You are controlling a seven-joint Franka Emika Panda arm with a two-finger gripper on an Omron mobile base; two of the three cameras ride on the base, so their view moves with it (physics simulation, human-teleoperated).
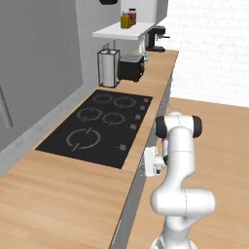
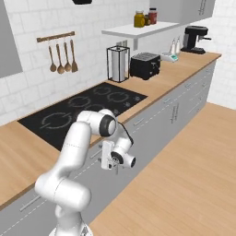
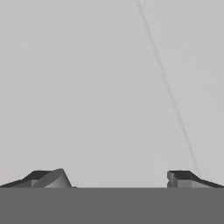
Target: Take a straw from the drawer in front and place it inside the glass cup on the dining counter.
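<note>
White arm folded low against the grey cabinet front, gripper spread wide with nothing between its tips, facing a plain grey drawer panel, black cooktop at ten o'clock from the arm.

No words, numbers or brand names can be read anywhere. The jars on the shelf have labels too blurry to read. The cooktop has only ring marks and small dots.
</note>
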